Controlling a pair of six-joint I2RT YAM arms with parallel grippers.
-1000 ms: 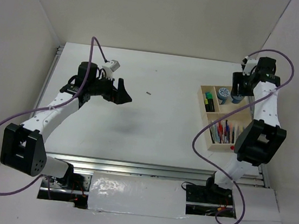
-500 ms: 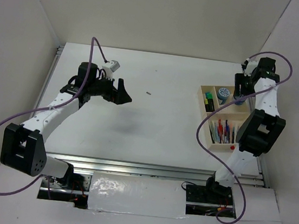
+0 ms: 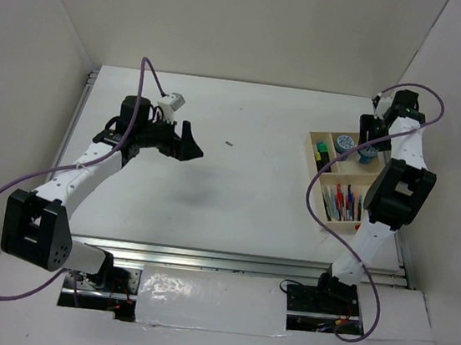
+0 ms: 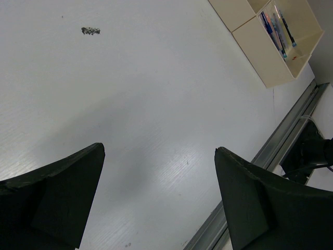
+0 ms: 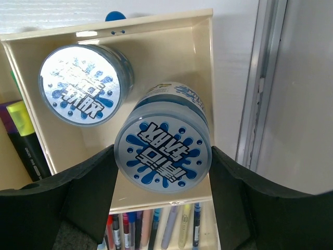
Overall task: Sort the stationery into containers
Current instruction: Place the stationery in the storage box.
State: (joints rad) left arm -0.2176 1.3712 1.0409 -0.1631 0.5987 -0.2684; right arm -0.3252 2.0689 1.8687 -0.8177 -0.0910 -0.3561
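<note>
While the left gripper (image 4: pixel 158 156) hangs wide open above the white table (image 4: pixel 156 78), the right gripper (image 5: pixel 162 152) clasps a blue-white pot (image 5: pixel 165 136) over the wooden tray's (image 5: pixel 174 47) far compartment, just beside a second pot (image 5: pixel 83 83) standing inside.

A white counter (image 3: pixel 244 199) carries a small dark speck (image 3: pixel 229 144) toward its far middle. A metal rail (image 3: pixel 228 261) lines its near edge.

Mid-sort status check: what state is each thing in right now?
left gripper: open, empty, over the table.
right gripper: shut on the tilted pot.
tilted pot: lid on, over the tray corner compartment.
second pot: lid on, upright in that compartment.
highlighters: stowed in neighbouring compartment.
pens: stowed in their compartment.
</note>
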